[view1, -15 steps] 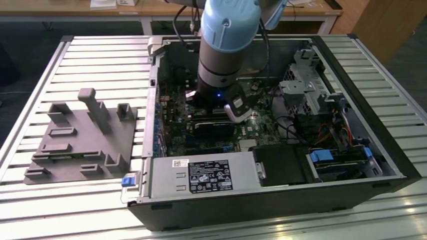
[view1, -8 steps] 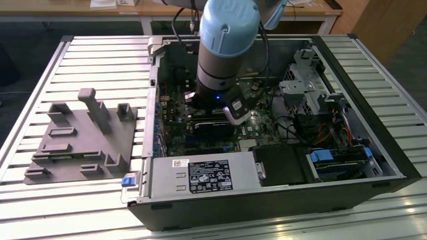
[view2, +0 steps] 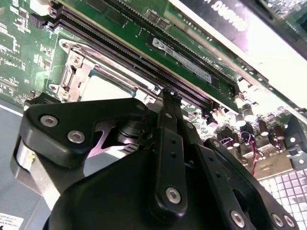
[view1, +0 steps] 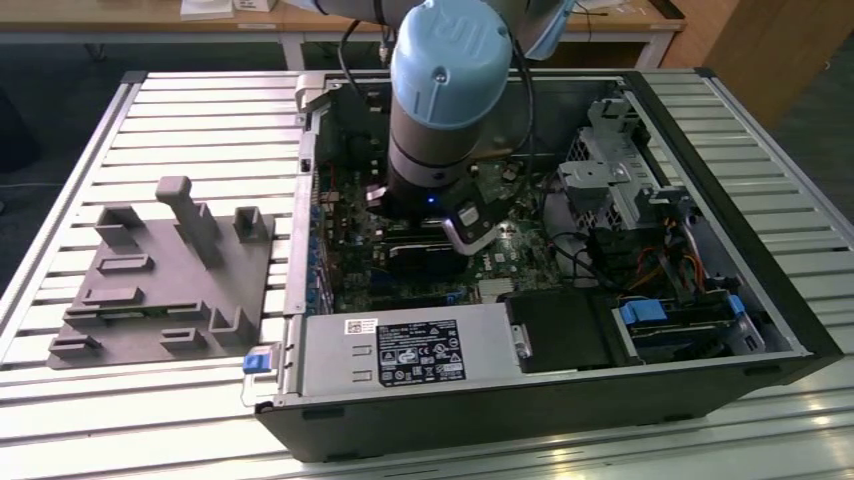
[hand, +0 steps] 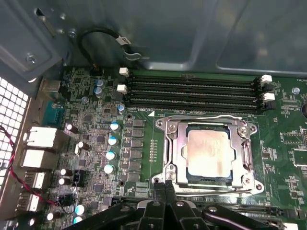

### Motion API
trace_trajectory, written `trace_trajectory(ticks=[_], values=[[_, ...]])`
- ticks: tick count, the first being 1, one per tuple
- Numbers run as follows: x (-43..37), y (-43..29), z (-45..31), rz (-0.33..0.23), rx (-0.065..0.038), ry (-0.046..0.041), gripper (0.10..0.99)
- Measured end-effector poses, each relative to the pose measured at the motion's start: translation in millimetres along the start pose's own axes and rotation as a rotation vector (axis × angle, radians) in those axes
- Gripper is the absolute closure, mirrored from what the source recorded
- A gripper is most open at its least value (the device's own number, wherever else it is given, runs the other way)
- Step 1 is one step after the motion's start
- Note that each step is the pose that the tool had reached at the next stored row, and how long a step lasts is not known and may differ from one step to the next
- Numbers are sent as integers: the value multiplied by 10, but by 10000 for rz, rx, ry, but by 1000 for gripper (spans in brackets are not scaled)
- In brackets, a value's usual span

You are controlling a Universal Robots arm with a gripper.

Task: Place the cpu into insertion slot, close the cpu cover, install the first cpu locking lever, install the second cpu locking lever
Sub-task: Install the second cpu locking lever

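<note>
In the first wrist view, a block of silver rear ports [hand: 38, 158] sits beside a field of round blue-topped capacitors [hand: 112, 141] on the green motherboard [hand: 144, 120]. Further across lies the cpu [hand: 208, 152], a flat square with a dull beige metal top, seated in its socket. The cpu cover [hand: 175, 143], a shiny stamped steel frame, is folded down around it, its window showing the chip. Above them run long black memory slots [hand: 192, 91] with white end clips. The gripper [hand: 165, 189] hangs at the socket's near edge, its black fingers [hand: 171, 190] pressed together with nothing between them, just short of the cover's rim. In the exterior view, a grey slotted fixture [view1: 160, 280] rests beside the open computer case [view1: 747, 250].
</note>
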State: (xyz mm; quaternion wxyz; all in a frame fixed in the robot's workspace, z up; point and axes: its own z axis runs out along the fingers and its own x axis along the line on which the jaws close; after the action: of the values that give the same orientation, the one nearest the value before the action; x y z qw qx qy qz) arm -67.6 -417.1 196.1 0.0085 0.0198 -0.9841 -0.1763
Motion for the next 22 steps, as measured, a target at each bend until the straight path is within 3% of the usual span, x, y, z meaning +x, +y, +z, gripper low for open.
trace_trajectory(ticks=[5,22], values=[[2,-11,30,-11,-175,-27,980],[63,-30,101,-77,-514,-194,980]])
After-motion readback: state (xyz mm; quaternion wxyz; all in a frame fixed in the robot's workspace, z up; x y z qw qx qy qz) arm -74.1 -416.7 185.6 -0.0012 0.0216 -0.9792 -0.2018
